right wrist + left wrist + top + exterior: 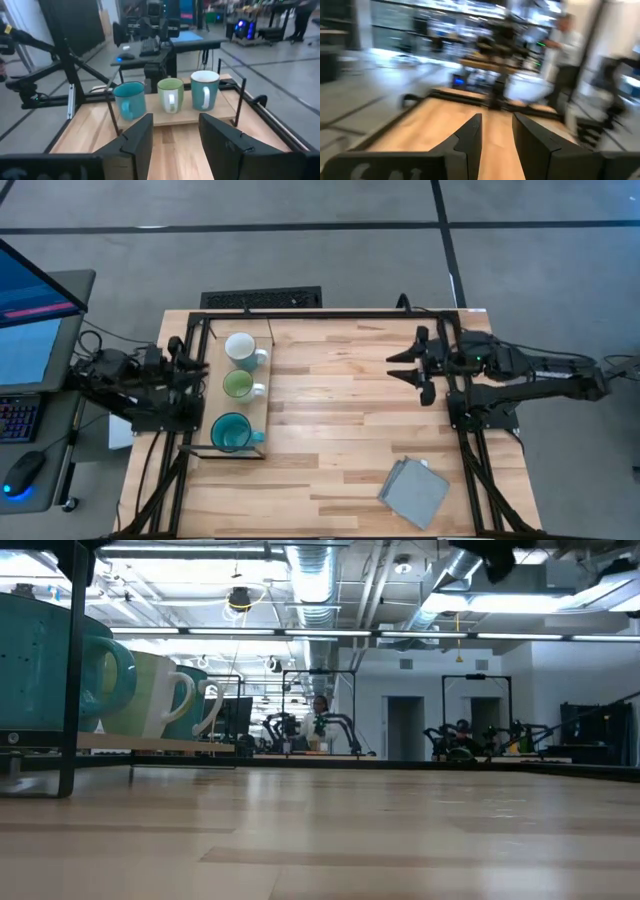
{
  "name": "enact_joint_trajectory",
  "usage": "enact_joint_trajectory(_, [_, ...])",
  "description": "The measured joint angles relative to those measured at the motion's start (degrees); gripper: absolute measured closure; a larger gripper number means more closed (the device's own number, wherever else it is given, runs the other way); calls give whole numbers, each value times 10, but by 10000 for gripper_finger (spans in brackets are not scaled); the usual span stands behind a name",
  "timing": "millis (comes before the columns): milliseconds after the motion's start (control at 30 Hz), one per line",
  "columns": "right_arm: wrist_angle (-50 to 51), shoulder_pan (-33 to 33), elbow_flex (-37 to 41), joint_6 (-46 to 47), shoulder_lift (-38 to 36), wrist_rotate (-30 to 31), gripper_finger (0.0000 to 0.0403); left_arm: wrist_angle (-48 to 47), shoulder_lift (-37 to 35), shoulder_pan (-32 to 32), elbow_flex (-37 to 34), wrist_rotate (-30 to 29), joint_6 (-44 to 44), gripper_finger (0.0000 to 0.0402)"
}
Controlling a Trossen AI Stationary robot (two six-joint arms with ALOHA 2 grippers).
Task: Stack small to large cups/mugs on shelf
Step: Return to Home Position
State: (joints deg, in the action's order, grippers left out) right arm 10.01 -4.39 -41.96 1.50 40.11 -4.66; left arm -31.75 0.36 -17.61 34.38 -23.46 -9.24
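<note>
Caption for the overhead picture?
White mug, green mug, teal mug on the shelf; left gripper and right gripper open.

The flat rectangular light-wood shelf (258, 408), edged by a thin black metal frame, sits along the left side of the planked table, raised a little above it on black legs. 3 handled mugs stand upright on it in 1 row, just beside each other without touching, open ends up. At the far end is the pale blue mug (240, 348) with a white inside and white handle. In the middle is the small light-green mug (238, 385), also white-handled. At the near end is the teal-blue mug (232, 432), the widest of the 3. All 3 handles point toward the table's middle
</note>
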Motion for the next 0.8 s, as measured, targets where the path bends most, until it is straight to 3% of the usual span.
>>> enact_joint_trajectory(133, [-59,-16,86,0,-65,0,221,67,0,0,-36,-79,-1,304])
enact_joint_trajectory(400, [-111,-66,185,6,-182,0,221,277,0,0,-157,-88,42,304])
enact_joint_trajectory(633, [-119,-96,229,15,-237,-1,221,300,0,7,-184,-145,26,304])
enact_joint_trajectory(800, [-140,-115,249,22,-240,-1,221,300,0,36,-184,-141,60,304])
